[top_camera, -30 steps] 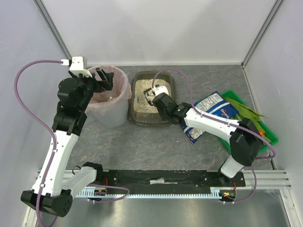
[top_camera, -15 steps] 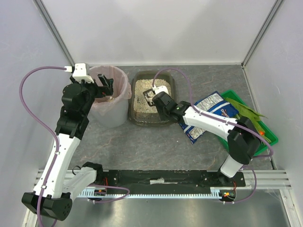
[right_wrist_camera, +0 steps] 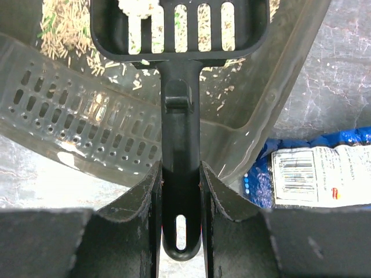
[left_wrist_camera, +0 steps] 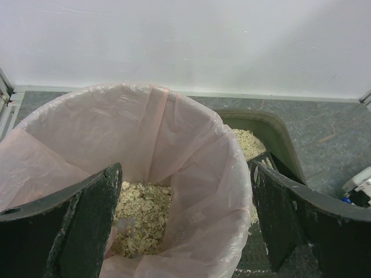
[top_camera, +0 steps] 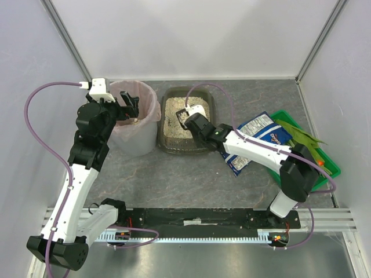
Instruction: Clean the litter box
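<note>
Right claw (right_wrist_camera: pixel 181 174) clamps the black scoop (right_wrist_camera: pixel 181 116) over the litter box (top_camera: pixel 174 149), perhaps carrying a clump. Left claw (left_wrist_camera: pixel 185 174), wide, hangs above the pink-lined bin (left_wrist_camera: pixel 197 145) at the box's 9 o'clock.

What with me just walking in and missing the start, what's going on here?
A two-armed robot is cleaning a litter box. The right gripper is shut on the handle of a black slotted scoop, its head over the granules with a pale clump in it. The left gripper hangs open over the pink-lined bin, which already holds some litter.
</note>
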`<state>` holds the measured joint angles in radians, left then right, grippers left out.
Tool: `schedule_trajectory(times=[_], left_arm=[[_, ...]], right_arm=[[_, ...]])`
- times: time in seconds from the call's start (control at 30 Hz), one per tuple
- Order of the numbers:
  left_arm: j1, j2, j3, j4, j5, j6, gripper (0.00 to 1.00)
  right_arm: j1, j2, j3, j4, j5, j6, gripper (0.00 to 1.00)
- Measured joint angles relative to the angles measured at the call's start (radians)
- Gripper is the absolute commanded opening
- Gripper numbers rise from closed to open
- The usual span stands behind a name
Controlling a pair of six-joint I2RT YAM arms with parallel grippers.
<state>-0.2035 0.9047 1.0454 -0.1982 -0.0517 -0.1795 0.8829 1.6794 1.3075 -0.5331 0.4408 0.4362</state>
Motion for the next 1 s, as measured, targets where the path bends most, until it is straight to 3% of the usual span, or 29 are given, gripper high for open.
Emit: schedule_trajectory(times=[0.5,0.6,0.7,0.87,1.0], left_arm=[[0.013,-0.001,-0.003,-0.002,-0.053,0.024,0.99],[0.068,-0.001,-0.003,-0.005,-0.053,0.024,0.99],[0.114,0.001,-0.003,-0.005,-0.052,0.024,0.99],[0.126,0.011,-0.003,-0.01,-0.055,0.025,0.99],[0.132,0.018,-0.003,-0.017,-0.085,0.031,0.99]], right_arm=[[-0.045,-0.076,-0.077,0.074,-0.074,0.02,0.0],[-0.021,-0.079,-0.062,0.032,0.009,0.013,0.0],[-0.011,-0.077,-0.047,0.024,-0.023,0.005,0.0],[-0.014,-0.08,-0.056,0.011,0.034,0.0,0.0],[-0.041,-0.101,-0.096,0.058,-0.066,0.0,0.0]])
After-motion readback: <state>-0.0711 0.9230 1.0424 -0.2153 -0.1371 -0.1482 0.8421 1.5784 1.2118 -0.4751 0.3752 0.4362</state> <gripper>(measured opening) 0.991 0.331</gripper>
